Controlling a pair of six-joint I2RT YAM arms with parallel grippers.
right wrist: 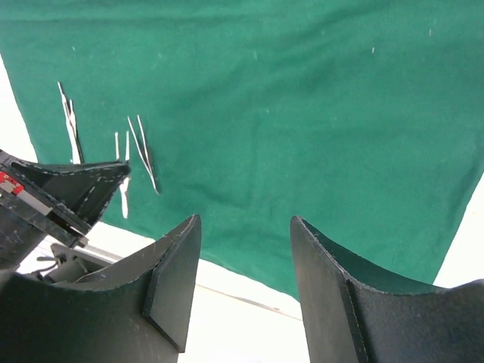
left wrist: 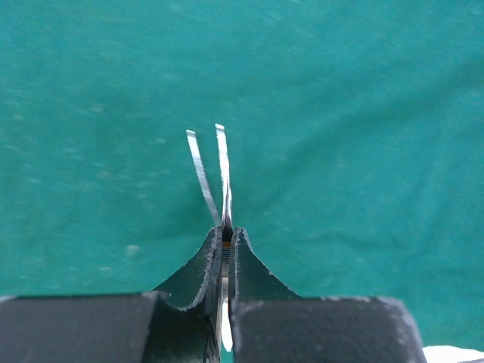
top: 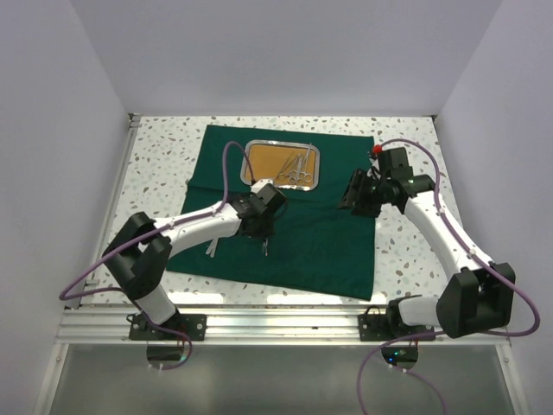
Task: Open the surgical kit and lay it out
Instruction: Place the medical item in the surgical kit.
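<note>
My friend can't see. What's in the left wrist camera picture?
The left arm's black two-finger gripper is shut on thin silver metal tweezers, whose two tips point away from the camera. Behind them, dark green cloth fills the picture.

A robotics lab booth: white walls, speckled tabletop, aluminium mounting rail.

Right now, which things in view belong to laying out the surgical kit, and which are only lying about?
Belong to the job: green cloth; steel tray; instruments in the tray; tweezers in the left fingers; instrument laid on the cloth.
Only there: speckled table; purple cable; metal rail.
</note>
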